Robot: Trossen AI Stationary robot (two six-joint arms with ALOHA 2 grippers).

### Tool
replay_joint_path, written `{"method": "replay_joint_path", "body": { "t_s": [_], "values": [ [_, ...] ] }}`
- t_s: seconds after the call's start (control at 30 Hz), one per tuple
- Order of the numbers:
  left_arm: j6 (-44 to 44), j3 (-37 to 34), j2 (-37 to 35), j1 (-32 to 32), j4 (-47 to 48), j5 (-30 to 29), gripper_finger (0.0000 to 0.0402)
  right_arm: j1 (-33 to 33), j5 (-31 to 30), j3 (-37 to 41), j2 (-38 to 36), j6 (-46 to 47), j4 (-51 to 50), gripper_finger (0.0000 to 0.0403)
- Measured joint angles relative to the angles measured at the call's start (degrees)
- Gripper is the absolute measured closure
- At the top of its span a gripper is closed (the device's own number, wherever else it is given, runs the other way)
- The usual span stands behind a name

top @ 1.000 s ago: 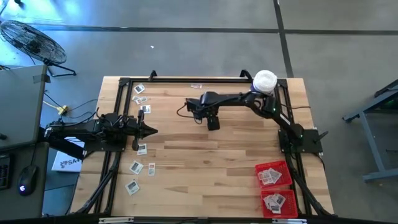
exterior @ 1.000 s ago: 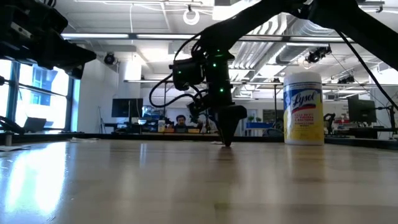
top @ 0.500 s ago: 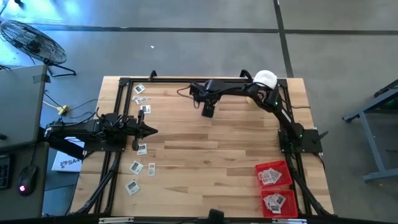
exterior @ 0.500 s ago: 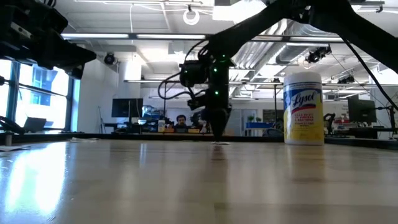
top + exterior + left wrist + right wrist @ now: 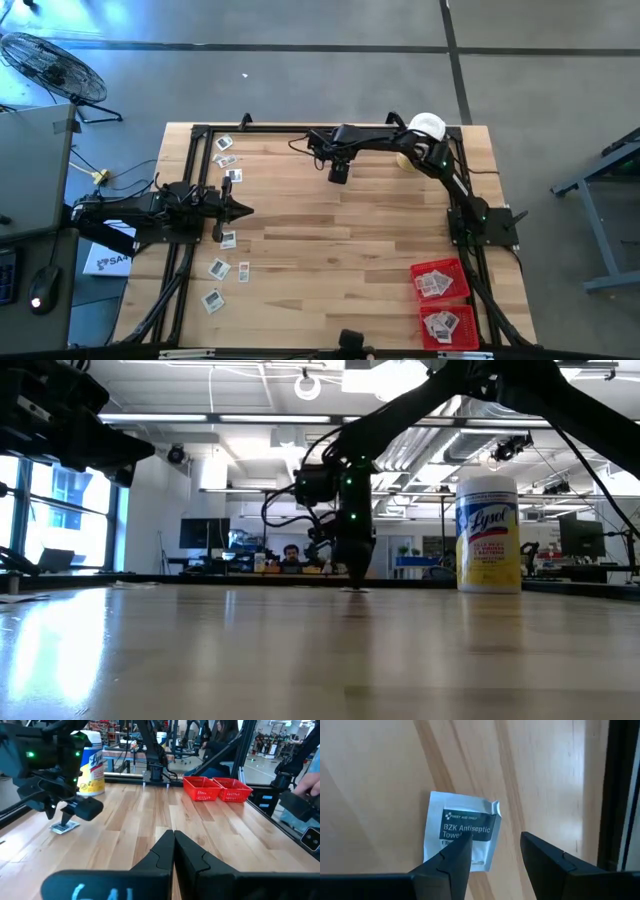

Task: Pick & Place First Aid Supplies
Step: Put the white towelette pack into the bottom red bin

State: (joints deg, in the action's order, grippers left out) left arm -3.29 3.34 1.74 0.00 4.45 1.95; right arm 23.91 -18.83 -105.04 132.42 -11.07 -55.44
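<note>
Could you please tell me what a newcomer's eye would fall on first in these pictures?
Probably the right gripper, open, poised over a white antiseptic towelette packet near the table's far edge. Next, the yellow Lysol canister at the far right corner, and two red trays at the near right.

I'm holding my right arm stretched toward eleven o'clock across the far side, its right gripper (image 5: pixel 338 174) pointing straight down with fingers (image 5: pixel 451 862) standing apart. My left arm is held well above the table at nine o'clock, its left gripper (image 5: pixel 240 210) pinched closed, pointing toward three.
</note>
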Motion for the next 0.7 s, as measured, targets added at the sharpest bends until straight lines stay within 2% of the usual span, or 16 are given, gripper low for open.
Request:
{"method": "replay_joint_path", "body": {
  "t_s": [0.2,0.43,0.7],
  "values": [
    [0.0,0.0,0.0,0.01,0.02,-0.01,0.04,-2.56,6.86,2.5,-0.5,-0.42,-2.36,0.0238],
    [0.0,0.0,0.0,0.0,0.0,0.0,0.04,-9.96,15.37,2.56,-0.44,0.73,-3.86,0.0238],
    [0.0,0.01,0.0,-0.01,0.0,0.0,0.04,-18.87,20.96,2.63,-0.28,8.26,-2.53,0.0238]
  ]
}}
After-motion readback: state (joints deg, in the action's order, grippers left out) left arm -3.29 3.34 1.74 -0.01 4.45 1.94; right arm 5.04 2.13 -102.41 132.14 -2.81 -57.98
